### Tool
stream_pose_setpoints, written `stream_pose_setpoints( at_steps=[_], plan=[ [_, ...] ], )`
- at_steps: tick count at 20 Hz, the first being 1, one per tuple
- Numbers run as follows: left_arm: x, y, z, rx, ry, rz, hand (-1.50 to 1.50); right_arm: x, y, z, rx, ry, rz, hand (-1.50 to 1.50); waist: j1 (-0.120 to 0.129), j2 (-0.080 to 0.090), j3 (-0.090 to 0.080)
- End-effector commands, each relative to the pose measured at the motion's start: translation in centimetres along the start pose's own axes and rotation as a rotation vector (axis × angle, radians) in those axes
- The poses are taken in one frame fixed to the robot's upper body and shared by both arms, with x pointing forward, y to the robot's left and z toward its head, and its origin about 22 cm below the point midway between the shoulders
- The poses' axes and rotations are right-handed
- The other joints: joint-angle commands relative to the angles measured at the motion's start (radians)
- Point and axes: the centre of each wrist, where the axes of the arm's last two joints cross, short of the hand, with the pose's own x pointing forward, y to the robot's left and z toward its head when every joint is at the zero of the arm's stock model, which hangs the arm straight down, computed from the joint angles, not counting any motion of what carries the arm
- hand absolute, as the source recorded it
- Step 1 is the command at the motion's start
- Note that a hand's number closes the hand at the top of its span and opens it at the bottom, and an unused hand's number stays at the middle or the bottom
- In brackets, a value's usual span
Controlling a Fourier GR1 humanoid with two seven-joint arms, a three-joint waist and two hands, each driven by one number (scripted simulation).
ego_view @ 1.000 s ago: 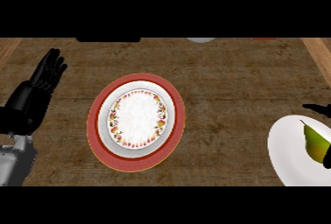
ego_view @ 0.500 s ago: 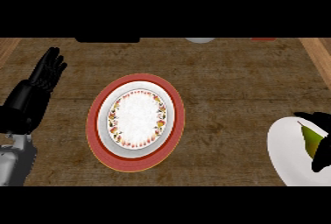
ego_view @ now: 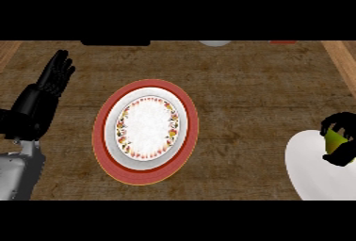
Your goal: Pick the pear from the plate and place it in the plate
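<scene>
Your right hand's fingers [ego_view: 338, 120] were curled round the pear [ego_view: 338, 139], black digits wrapping its yellow-green body from above and below, at the far right edge of the head view. The right hand [ego_view: 341, 157] hid most of the fruit, which sat over the plain white plate [ego_view: 313, 174] at the bench's right side; whether it was touching that plate could not be told. The step in hand looked like the grasp itself, with the carry not yet begun. Your next move called for lifting the pear clear and bringing it leftward across the brown bench [ego_view: 250, 84] to the patterned plate [ego_view: 146, 129], which lay on a red charger [ego_view: 103, 141], well apart from the fruit. Your left hand [ego_view: 42, 101] rested open, fingers up, at the left edge.
</scene>
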Motion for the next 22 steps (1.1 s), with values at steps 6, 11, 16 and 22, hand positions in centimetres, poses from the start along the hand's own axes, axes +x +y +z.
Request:
stream_pose_setpoints(
  at_steps=[6, 11, 16, 22],
  plan=[
    [-0.9, 2.1, 1.5, 0.109, 0.060, -0.023, 0.00, 1.5, 7.7, 2.8, -0.228, 0.289, -0.093, 1.50, -0.135, -0.049, -0.002],
    [-0.9, 3.4, 2.0, 0.133, 0.088, -0.045, 0.00, 5.5, 10.1, 5.5, -0.383, 0.298, -0.142, 1.50, -0.159, -0.057, -0.005],
    [-1.9, 3.0, 2.9, 0.118, 0.112, -0.042, 0.00, 12.2, 9.6, 10.2, -0.553, 0.127, -0.283, 1.50, -0.139, -0.053, -0.006],
    [-0.4, 2.4, 1.8, 0.104, 0.061, -0.037, 0.00, 19.7, 8.4, 18.2, -0.700, -0.106, -0.477, 1.50, -0.106, -0.042, -0.001]
  ],
)
